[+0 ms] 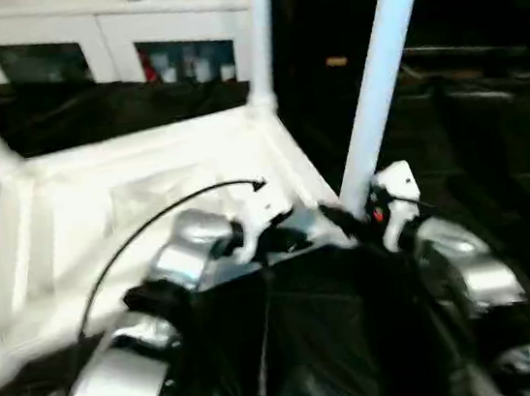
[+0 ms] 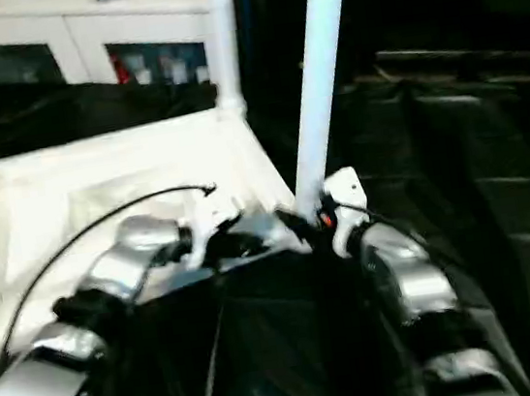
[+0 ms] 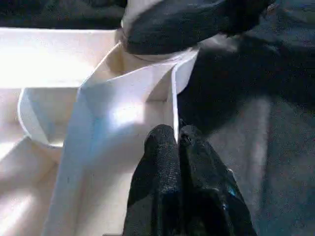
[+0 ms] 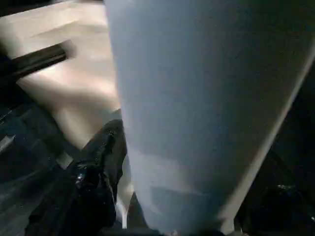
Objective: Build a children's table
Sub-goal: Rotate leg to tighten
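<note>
When seating leg [image 1: 380,66] upright in corner socket [image 3: 183,73] at 4 o'clock of tabletop [image 1: 147,189]: hold left jaws clenched on adjoining rim [image 3: 173,98] to prevent shifting. Right jaws at leg base; grasp not determinable. Keep tabletop inverted at centre, sockets up.

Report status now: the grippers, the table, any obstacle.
Left gripper shut on white ribbed plastic tabletop edge. Right gripper around long white tapered leg at near corner. Two far legs seated. No obstacle seen.

Dim, softly blurred views, glare off the white tabletop [image 1: 147,189], deep shadow on black sheeting [image 1: 493,148].
</note>
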Controlling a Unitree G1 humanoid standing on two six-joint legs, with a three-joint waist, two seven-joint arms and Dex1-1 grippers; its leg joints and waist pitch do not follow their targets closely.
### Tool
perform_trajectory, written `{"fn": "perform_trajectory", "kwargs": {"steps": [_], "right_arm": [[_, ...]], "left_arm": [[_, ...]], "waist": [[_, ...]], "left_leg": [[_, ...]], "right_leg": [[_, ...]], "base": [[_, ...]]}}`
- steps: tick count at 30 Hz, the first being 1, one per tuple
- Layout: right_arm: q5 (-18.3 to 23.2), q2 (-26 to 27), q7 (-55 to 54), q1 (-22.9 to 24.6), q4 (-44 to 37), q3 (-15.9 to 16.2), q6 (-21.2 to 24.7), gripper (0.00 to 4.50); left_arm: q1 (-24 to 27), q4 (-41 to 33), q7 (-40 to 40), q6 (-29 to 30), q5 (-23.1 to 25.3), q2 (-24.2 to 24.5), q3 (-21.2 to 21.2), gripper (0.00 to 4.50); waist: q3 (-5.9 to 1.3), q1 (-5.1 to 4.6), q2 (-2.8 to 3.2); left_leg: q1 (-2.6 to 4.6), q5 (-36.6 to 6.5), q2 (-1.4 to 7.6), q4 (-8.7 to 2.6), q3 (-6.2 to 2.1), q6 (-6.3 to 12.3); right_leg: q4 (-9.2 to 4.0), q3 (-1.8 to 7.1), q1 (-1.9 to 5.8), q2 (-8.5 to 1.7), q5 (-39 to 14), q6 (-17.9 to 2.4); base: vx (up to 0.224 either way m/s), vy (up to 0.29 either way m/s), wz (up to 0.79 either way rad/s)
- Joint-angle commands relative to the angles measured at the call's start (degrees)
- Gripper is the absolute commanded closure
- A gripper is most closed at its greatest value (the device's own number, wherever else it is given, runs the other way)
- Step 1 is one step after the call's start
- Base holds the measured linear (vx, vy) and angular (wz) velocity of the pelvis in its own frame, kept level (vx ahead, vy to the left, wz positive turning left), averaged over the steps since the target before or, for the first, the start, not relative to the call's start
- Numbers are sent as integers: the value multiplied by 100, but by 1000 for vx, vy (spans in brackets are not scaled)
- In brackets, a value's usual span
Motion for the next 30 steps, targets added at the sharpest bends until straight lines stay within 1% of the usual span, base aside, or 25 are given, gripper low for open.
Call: {"fn": "perform_trajectory", "kwargs": {"steps": [1, 2, 3, 4, 5, 6, 7, 8, 9, 10, 11, 12, 14, 18, 21, 24, 25, 26, 27, 28, 29, 30], "right_arm": [[117, -76, 784, 183, -241, 464, 207, 150], [122, -93, 816, 192, -257, 473, 209, 150], [215, -341, 1301, 325, -506, 592, 284, 150], [215, -341, 1301, 325, -506, 592, 284, 150], [257, -449, 1492, 373, -610, 639, 366, 150], [245, -570, 1673, 410, -693, 718, 400, 150], [229, -723, 1898, 442, -771, 820, 446, 163], [229, -723, 1898, 442, -771, 820, 446, 173], [237, -812, 2060, 452, -804, 880, 555, 181], [241, -822, 2081, 454, -809, 884, 576, 192], [248, -867, 2173, 462, -840, 908, 655, 192], [254, -900, 2224, 478, -879, 913, 685, 202], [287, -911, 2261, 489, -909, 915, 774, 217], [387, -923, 2300, 549, -1034, 927, 954, 243], [476, -890, 2256, 638, -1119, 922, 1121, 245], [469, -851, 2167, 699, -1139, 911, 1198, 247], [421, -791, 1993, 746, -1116, 887, 1270, 247], [370, -734, 1842, 784, -1092, 866, 1292, 247], [256, -606, 1500, 819, -984, 812, 1326, 247], [131, -471, 1152, 786, -814, 746, 1227, 248], [101, -437, 1066, 776, -770, 729, 1201, 249], [-70, -205, 447, 686, -459, 597, 1101, 249]], "left_arm": [[100, -129, -326, -2, -8, 21, -212, 450], [101, -134, -336, -3, -9, 28, -213, 450], [128, -206, -512, -26, -32, 143, -225, 450], [128, -206, -512, -26, -32, 143, -225, 450], [135, -227, -590, -35, -43, 195, -230, 450], [147, -249, -720, -72, -56, 279, -245, 450], [172, -306, -869, -94, -83, 393, -270, 450], [172, -306, -869, -94, -83, 393, -270, 450], [167, -292, -963, -140, -70, 489, -276, 450], [166, -290, -972, -144, -66, 496, -275, 450], [162, -286, -1027, -154, -56, 540, -270, 450], [166, -308, -1076, -140, -59, 568, -269, 450], [160, -302, -1093, -125, -65, 585, -259, 450], [174, -314, -1057, -54, -104, 578, -233, 450], [211, -321, -974, 36, -136, 527, -217, 450], [221, -311, -836, 78, -123, 479, -217, 450], [212, -285, -660, 147, -105, 400, -198, 450], [200, -259, -500, 192, -82, 327, -178, 450], [171, -198, -212, 280, -50, 182, -136, 450], [155, -165, -85, 313, -33, 95, -131, 450], [150, -157, -59, 320, -30, 75, -131, 450], [117, -95, 168, 383, 4, -85, -131, 450]], "waist": [[-337, 59, 16], [-327, 76, 21], [-318, 97, 10], [-306, 108, 17], [-303, 113, 10], [-295, 147, 14], [-283, 148, 14], [-290, 159, 12], [-291, 170, 7], [-296, 175, 7], [-295, 182, 7], [-297, 191, -1], [-305, 200, 8], [-322, 210, -6], [-325, 225, -9], [-317, 238, -6], [-318, 242, -30], [-313, 242, -20], [-287, 256, -14], [-252, 243, -32], [-237, 233, -31], [-193, 205, -31]], "left_leg": [[0, -839, 145, -324, 27, 805], [5, -857, 148, -331, 33, 799], [20, -935, 153, -343, 27, 756], [23, -1048, 155, -346, 37, 721], [25, -1109, 157, -353, 36, 686], [41, -1204, 162, -366, 27, 615], [40, -1297, 164, -375, 31, 547], [41, -1310, 163, -378, 24, 513], [48, -1330, 161, -377, 32, 474], [50, -1329, 160, -376, 29, 457], [48, -1309, 159, -374, 34, 436], [51, -1271, 156, -370, 37, 433], [41, -1159, 157, -364, 33, 433], [36, -975, 148, -343, 38, 477], [36, -865, 150, -333, 41, 535], [41, -957, 150, -339, 42, 501], [44, -991, 152, -340, 42, 480], [42, -991, 154, -342, 43, 466], [56, -1137, 158, -360, 42, 412], [63, -1431, 148, -392, 33, 304], [74, -1600, 141, -401, 29, 231], [112, -2062, 124, -414, 6, 97]], "right_leg": [[-265, 253, 368, -220, -298, -1732], [-269, 256, 356, -218, -320, -1743], [-282, 254, 362, -215, -448, -1719], [-292, 262, 337, -213, -603, -1699], [-302, 263, 336, -212, -696, -1677], [-322, 264, 334, -218, -896, -1616], [-335, 272, 322, -216, -1050, -1574], [-330, 269, 335, -213, -1090, -1548], [-337, 280, 318, -216, -1123, -1523], [-332, 280, 321, -216, -1115, -1522], [-331, 282, 318, -215, -1090, -1525], [-324, 283, 320, -212, -1047, -1528], [-304, 280, 331, -215, -945, -1524], [-279, 275, 342, -219, -752, -1565], [-262, 275, 347, -212, -634, -1591], [-286, 275, 339, -220, -828, -1553], [-292, 274, 337, -218, -888, -1533], [-291, 281, 331, -222, -899, -1529], [-329, 280, 318, -228, -1121, -1483], [-375, 273, 306, -220, -1582, -1357], [-406, 272, 291, -227, -1894, -1270], [-491, 248, 250, -230, -2675, -1033]], "base": [[0, 0, 0], [0, 0, 0], [0, 0, 0], [0, 0, 0], [0, 0, 0], [0, 0, 0], [0, 0, 0], [0, 0, 0], [0, 0, 0], [0, 0, 0], [0, 0, 0], [0, 0, 0], [0, 0, 0], [0, 0, 0], [0, 0, 0], [0, 0, 0], [0, 0, 0], [0, 0, 0], [0, 0, 0], [0, 0, 0], [0, 0, 0], [0, 0, 0]]}}
